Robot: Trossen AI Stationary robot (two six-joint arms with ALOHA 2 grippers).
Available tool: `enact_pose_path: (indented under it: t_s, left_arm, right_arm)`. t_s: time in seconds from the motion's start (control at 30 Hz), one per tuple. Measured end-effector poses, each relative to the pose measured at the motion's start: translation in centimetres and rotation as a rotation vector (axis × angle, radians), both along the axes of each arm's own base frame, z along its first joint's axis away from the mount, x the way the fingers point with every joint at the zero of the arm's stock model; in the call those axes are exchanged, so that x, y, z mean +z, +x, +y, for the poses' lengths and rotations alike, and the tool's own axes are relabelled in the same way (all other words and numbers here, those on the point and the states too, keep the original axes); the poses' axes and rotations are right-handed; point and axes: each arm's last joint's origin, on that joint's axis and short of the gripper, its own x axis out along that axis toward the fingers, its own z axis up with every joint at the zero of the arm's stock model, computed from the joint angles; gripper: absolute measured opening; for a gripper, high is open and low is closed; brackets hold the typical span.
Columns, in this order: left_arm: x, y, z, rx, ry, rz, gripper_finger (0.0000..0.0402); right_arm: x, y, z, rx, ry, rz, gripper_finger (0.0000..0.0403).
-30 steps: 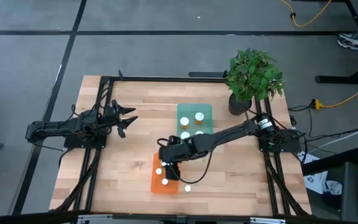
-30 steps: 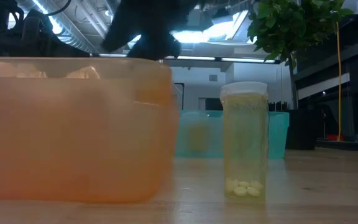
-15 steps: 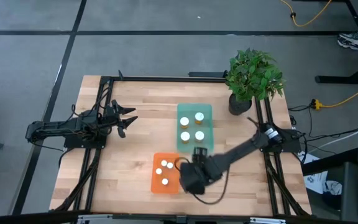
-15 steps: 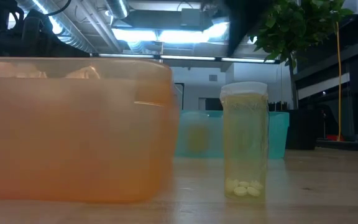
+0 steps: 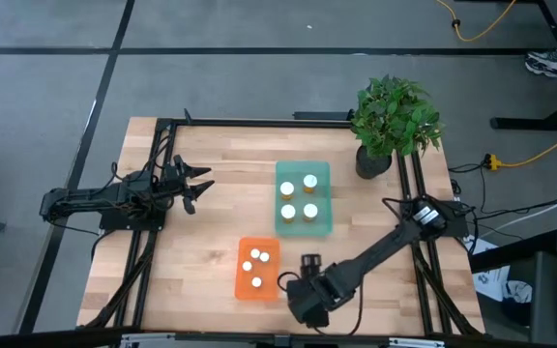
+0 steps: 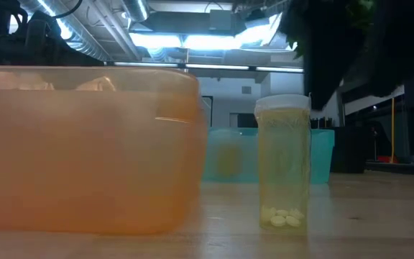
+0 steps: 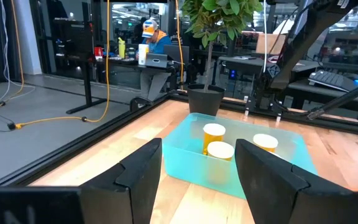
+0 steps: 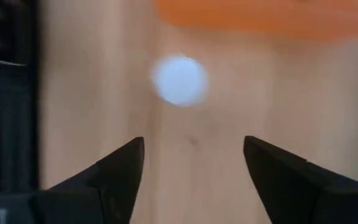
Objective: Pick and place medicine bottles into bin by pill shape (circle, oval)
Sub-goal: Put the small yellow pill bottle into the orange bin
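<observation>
High view, table: a pale wooden plank table (image 5: 201, 242) with a dark frame carries everything; a leafy green potted plant (image 5: 393, 121) stands at its far right corner, clear of the work.
Right arm: it reaches across to the table's near edge, with the right gripper (image 5: 303, 295) hanging beside the orange bin, probably lining up on the one bottle not yet sorted.
Left arm: it waits at the table's left side, the left gripper (image 5: 193, 187) pointing toward the teal bin.
Teal bin: a translucent teal plastic tray (image 5: 286, 228) near the table's middle holds four white-capped bottles (image 5: 299, 198), seemingly one pill shape kept together.
Orange bin: a translucent orange plastic tray (image 5: 243, 288), just nearer than the teal one, holds four more bottles (image 5: 255, 264).
Loose bottle: a small clear yellowish medicine bottle with a white cap (image 6: 283, 162) stands upright on the bare wood beside the orange bin; flat pale pills lie at its bottom, though I cannot tell if they are round or oval.
Right jaws: spread wide with nothing between them; the wrist camera looks down on the bottle's white cap (image 8: 179, 81) ahead of the fingers (image 8: 120, 171).
Left jaws: parted and empty, framing the teal bin.
</observation>
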Motion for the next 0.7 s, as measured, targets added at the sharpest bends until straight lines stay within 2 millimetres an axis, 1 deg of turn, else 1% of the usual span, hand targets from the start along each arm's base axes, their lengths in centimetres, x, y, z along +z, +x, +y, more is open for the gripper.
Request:
enact_pose_path:
  t_s: [0.07,0.13,0.23,0.33,0.43,0.57,0.7]
  left_arm:
    - [0.0,0.0,0.0,0.0,0.0,0.0,0.0195]
    - [0.0,0.0,0.0,0.0,0.0,0.0,0.0195]
    - [0.0,0.0,0.0,0.0,0.0,-0.001,0.0195]
    - [0.0,0.0,0.0,0.0,0.0,0.0,0.0195]
    - [0.0,0.0,0.0,0.0,0.0,0.0,0.0195]
    - [0.0,0.0,0.0,0.0,0.0,0.0,0.0195]
    - [0.0,0.0,0.0,0.0,0.0,0.0,0.0195]
  right_arm:
    - [-0.5,0.6,-0.2,0.062,0.047,-0.021,0.0277]
    - [-0.8,1.2,-0.6,0.077,0.087,-0.026,0.0277]
    - [-1.1,1.6,-1.3,0.078,0.091,-0.033,0.0277]
    - [-0.9,2.1,-1.5,0.11,0.077,-0.079,0.0277]
    - [-0.9,2.2,-1.5,0.147,0.074,-0.083,0.0276]
    - [-1.7,2.4,-1.4,0.159,0.095,-0.051,0.0263]
    - [-1.9,2.6,-1.3,0.172,0.103,-0.066,0.0244]
